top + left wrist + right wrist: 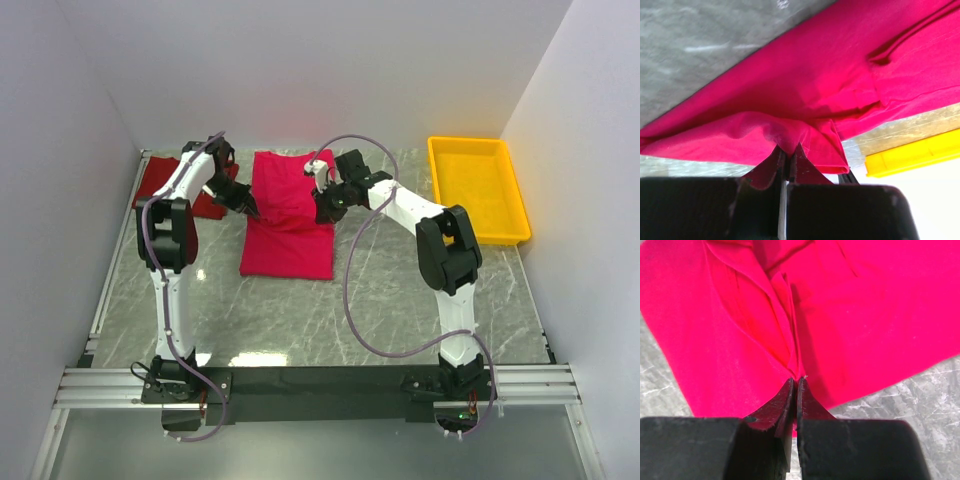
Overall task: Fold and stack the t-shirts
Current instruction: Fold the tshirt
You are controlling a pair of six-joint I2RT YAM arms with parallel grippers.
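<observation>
The crimson-pink t-shirt (pixel 288 240) lies between the left pincer (pixel 249 207) and right pincer (pixel 323 210), each clenched on one side edge, its long axis crosswise to the line joining them.

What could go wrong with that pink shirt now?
Both jaws pinch only a thin bit of the bright crimson-pink cloth t-shirt; an edge could slip free mid-fold. The cloth is bunched near the jaws, so the fold may turn out crooked. The left arm might snag the darker brick-red t-shirt beside it.
</observation>
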